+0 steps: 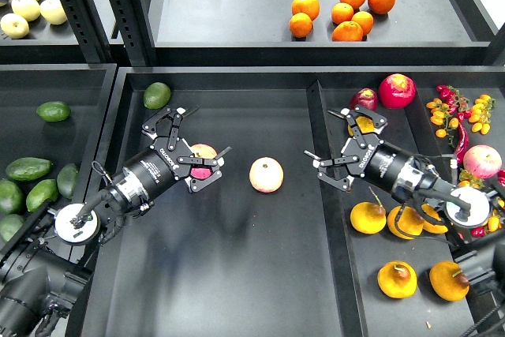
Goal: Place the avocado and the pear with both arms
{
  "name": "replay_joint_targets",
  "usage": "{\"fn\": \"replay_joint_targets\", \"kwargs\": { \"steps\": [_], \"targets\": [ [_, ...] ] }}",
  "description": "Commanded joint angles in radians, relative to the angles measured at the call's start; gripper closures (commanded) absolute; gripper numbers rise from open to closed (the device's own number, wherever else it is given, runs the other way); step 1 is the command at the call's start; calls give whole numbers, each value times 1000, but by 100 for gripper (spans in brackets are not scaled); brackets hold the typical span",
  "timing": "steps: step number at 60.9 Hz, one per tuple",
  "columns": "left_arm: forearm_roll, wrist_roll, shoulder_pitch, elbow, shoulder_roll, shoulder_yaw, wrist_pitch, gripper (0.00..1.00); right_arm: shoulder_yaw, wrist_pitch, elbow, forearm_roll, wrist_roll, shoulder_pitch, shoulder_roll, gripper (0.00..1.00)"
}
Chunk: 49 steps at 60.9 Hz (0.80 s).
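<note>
From the head view, the left gripper [193,146] hovers over the middle tray [237,274] with its jaws spread apart around nothing, a pink-red apple [203,157] just behind them and another apple [266,174] near the tray's centre. The right gripper [341,147] sits at the divider, jaws likewise apart and empty. The avocado [29,168] lies in the left bin, and the pear [368,217] rests in the right tray below the right arm.
</note>
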Motion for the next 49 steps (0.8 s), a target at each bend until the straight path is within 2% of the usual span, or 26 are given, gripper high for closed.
{"fn": "replay_joint_targets", "kwargs": {
  "steps": [1, 3, 4, 9, 20, 28, 49],
  "targets": [
    [0, 0, 0, 0, 0, 0, 0, 1, 1, 0, -20, -6, 85, 11, 36, 8],
    [0, 0, 0, 0, 0, 0, 0, 1, 3, 0, -27, -8, 106, 14, 47, 8],
    [0, 0, 0, 2, 0, 2, 0, 1, 4, 0, -43, -8, 143, 19, 68, 7],
    [0, -2, 0, 2, 0, 2, 0, 1, 7, 0, -72, -19, 178, 25, 101, 7],
    [0, -6, 0, 2, 0, 2, 0, 1, 49, 0, -127, -106, 221, 28, 102, 5],
    [0, -34, 0, 6, 0, 2, 0, 1, 54, 0, -153, -134, 264, 30, 102, 1],
    [-2, -41, -2, 14, 0, 3, 0, 1, 49, 0, -179, -158, 289, 27, 102, 1]
  ]
}}
